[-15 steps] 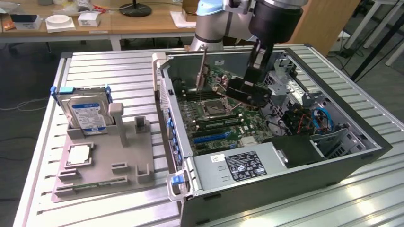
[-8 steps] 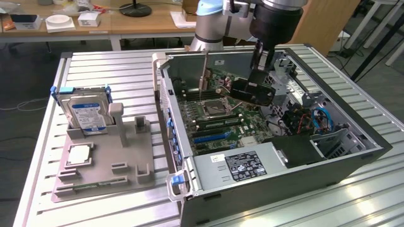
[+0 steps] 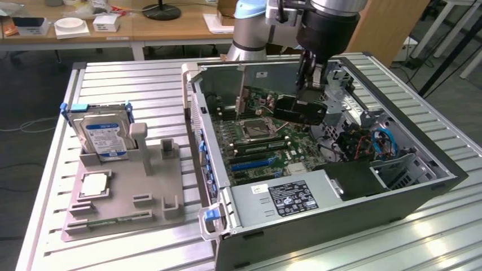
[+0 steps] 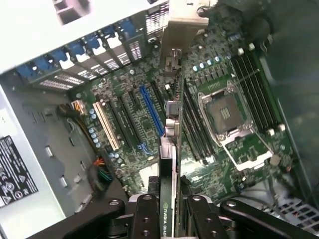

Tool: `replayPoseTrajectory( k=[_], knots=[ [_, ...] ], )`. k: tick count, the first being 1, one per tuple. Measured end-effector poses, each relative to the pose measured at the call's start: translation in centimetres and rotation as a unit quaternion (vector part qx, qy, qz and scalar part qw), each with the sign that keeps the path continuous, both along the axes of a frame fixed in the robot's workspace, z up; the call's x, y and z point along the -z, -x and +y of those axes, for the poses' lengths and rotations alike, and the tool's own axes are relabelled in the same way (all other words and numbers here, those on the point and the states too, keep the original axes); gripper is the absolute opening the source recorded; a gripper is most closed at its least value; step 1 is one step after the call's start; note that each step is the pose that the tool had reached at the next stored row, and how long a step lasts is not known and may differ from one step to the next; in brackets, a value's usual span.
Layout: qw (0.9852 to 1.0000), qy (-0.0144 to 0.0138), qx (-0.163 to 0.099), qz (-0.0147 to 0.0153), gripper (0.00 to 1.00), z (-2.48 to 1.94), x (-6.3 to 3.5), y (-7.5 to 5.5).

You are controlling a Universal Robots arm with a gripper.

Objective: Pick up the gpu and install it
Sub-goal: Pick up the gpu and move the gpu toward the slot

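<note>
Tool (image 3: 310,95), part-closed, pinches the gpu (image 4: 168,189) by its top edge, holding it upright over the motherboard (image 4: 219,64) inside the open computer case (image 3: 324,226); the card looks light, stiff and fragile, so its edges seem the safest hold.

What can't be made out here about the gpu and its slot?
- Wrist view: the gpu is held edge-on in the gripper. Its own body hides its connector edge, so the state of its contacts is unclear.
- Exterior view: gripper and card hide the slots beneath, so which one lies under it is unclear.
- Exterior view: power supply label text is too small to read.
- Exterior view: the arm is cut off by the top edge.
</note>
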State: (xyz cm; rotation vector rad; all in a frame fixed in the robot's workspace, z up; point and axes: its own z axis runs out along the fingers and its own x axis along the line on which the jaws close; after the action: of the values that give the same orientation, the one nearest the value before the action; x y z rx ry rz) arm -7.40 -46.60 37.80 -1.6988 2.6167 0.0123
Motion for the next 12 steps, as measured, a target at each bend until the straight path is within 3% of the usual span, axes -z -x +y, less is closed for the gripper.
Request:
replayPoseTrajectory(
  k=[6,12],
  knots=[
    [0.9986,-0.0048,-0.053,0.0,0.26,0.0,0.48,0.0],
    [0.9944,-0.0072,-0.106,0.0001,0.26,0.0,0.9,0.0]
  ],
)
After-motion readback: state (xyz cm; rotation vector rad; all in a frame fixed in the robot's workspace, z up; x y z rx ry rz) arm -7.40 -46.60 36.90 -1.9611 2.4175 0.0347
